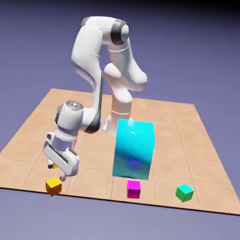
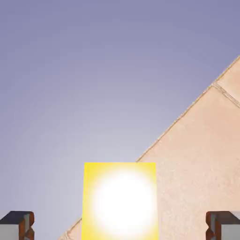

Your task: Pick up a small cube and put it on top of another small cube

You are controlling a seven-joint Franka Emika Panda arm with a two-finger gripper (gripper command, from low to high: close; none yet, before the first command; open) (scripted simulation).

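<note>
tiled table [image 1: 195, 125], orange cube [image 1: 53, 186] (no containers)

You find the big block [image 1: 133, 149] mid-table [image 1: 202, 152], one cube [image 1: 133, 189] just before it, another cube [image 1: 184, 192] further to the exterior view's right. At the left, the small cube [image 1: 53, 186] lies by the front edge, with the other small cube [image 2: 119, 201] just behind it.

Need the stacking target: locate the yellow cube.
Exterior view's left, near the table's front edge: the yellow cube sits just behind the orange cube, between the open gripper's tips.

A rendered test scene (no real room); tiled table [image 1: 32, 128] floats before a blank blue-violet backdrop [image 1: 215, 43].
</note>
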